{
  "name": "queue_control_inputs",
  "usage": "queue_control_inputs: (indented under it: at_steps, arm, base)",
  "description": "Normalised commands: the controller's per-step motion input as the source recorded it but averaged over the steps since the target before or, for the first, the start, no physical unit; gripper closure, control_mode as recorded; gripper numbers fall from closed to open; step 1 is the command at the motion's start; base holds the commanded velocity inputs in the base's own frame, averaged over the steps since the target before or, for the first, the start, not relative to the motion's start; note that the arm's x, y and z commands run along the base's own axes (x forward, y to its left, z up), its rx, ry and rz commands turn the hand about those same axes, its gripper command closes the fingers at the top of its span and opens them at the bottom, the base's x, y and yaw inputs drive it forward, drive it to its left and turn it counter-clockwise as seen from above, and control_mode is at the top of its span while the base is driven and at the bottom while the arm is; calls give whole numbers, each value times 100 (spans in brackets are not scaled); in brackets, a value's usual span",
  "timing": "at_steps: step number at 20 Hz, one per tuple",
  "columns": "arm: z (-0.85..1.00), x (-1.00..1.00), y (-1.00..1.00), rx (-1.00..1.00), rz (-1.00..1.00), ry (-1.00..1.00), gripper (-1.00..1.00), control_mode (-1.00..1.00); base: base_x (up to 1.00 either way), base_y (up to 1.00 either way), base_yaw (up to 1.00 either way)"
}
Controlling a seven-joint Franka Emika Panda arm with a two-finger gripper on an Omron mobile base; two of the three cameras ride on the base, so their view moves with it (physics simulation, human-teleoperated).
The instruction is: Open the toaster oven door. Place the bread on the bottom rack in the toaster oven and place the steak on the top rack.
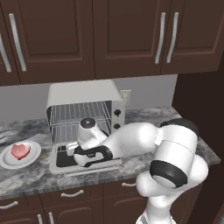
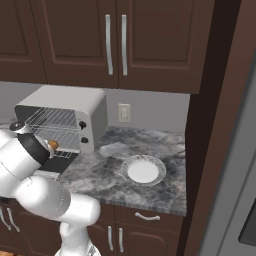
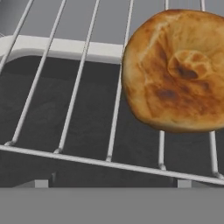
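Bread (image 3: 175, 70) on bottom rack (image 3: 65, 109); steak (image 1: 20, 151) on plate (image 1: 8, 164) nearby.

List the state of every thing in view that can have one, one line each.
toaster oven door: open, folded down flat.
bread: lying on the bottom rack, released.
steak: on a plate left of the oven, not yet moved.
gripper: open, nothing held.
upper cabinet doors: closed.

Glossy white rounded arm (image 1: 144, 140) segments with black joint bands
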Motion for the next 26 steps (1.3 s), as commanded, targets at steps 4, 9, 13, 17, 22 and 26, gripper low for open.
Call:
queue_control_inputs:
  at_steps: [4,9,13,17,22,26]
  arm:
    - [-6,38,0,0,0,-2,-100,-100]
    - [-1,35,0,0,0,0,-100,-100]
    - [4,26,0,0,-1,-5,-100,-100]
    - [10,18,0,0,-5,-12,-100,-100]
    - [8,21,0,0,-7,-17,-100,-100]
    - [0,35,0,0,-9,-3,-100,-100]
  base:
    - [0,0,0]
    - [0,0,0]
    - [0,0,0]
    - [0,0,0]
    - [0,0,0]
    - [0,0,0]
